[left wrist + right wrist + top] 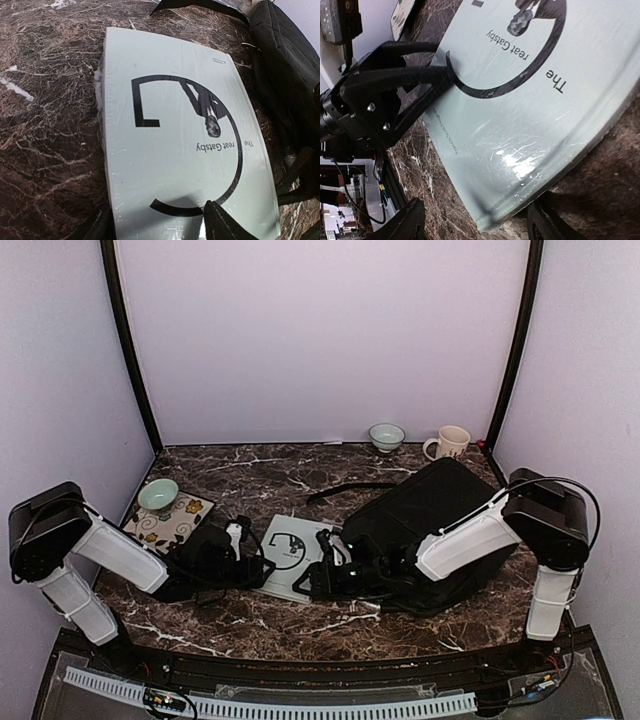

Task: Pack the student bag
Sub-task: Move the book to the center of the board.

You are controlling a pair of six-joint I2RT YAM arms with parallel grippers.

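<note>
A white book titled The Great Gatsby lies flat on the marble table, left of the black student bag. My left gripper is open at the book's left end. In the left wrist view one finger is over the cover and the other is beside the book's edge. My right gripper is open at the book's near right corner, just in front of the bag. In the right wrist view its fingers straddle that corner of the book, with the left gripper opposite.
A teal bowl sits on a patterned tile at the left. A small bowl and a cream mug stand at the back wall. The bag's strap lies behind the book.
</note>
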